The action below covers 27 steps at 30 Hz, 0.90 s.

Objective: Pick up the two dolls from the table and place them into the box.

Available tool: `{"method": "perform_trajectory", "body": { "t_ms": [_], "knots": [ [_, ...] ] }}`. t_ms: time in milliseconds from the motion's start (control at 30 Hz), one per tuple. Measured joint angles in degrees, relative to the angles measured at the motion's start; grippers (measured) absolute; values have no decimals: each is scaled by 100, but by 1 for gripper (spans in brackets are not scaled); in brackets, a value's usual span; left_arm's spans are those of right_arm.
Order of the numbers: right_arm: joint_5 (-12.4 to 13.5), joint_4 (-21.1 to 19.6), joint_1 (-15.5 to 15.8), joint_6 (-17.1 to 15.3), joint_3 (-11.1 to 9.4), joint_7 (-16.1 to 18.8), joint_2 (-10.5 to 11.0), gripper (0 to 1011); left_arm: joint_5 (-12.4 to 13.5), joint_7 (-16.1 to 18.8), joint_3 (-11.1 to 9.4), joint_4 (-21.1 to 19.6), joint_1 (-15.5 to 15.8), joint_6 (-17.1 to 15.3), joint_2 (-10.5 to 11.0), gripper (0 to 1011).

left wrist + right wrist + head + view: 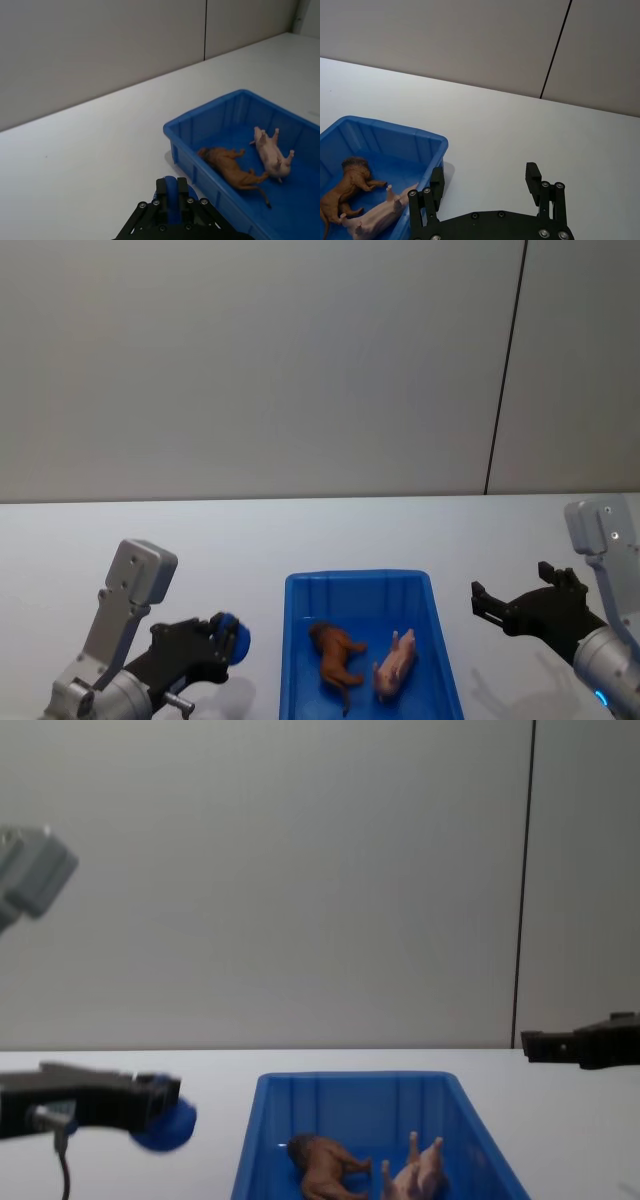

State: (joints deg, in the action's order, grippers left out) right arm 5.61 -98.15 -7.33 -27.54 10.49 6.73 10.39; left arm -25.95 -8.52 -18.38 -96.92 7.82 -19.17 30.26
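Note:
Both dolls lie inside the blue box [355,578]: the brown one [335,652] on its side on the left, the pale pink one [397,665] on its back on the right. In the left wrist view the brown doll [232,167] and the pink doll [271,152] show on the box floor. My left gripper [228,638] hovers left of the box, shut on a small blue ball [171,196]. My right gripper [510,585] hangs open and empty to the right of the box, above the white table [200,540]; its fingers [532,172] stand wide apart.
The box [345,1078] sits at the table's near middle between the two arms. A grey wall with a dark vertical seam [505,370] rises behind the table's far edge. Bare tabletop lies to the left, right and beyond the box.

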Motion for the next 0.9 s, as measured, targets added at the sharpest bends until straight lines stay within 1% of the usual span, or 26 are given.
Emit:
{"method": "perform_trajectory", "body": {
  "t_ms": [233,400,533,567,667,867,900],
  "knots": [
    [0,0,0,0,0,0,0,1001,94,-288,13,-88,92,310,-18,87],
    [0,0,0,0,0,0,0,1001,102,-597,6,-97,188,499,-84,61],
    [0,0,0,0,0,0,0,1001,102,-893,-39,-53,301,621,-187,54],
    [0,0,0,0,0,0,0,1001,102,-893,-39,-53,301,621,-187,54],
    [0,0,0,0,0,0,0,1001,102,-1127,-99,12,408,698,-313,54],
    [0,0,0,0,0,0,0,1001,124,-1393,-190,111,553,779,-489,54],
    [0,0,0,0,0,0,0,1001,129,-1424,-205,130,579,788,-518,66]
  ]
}}
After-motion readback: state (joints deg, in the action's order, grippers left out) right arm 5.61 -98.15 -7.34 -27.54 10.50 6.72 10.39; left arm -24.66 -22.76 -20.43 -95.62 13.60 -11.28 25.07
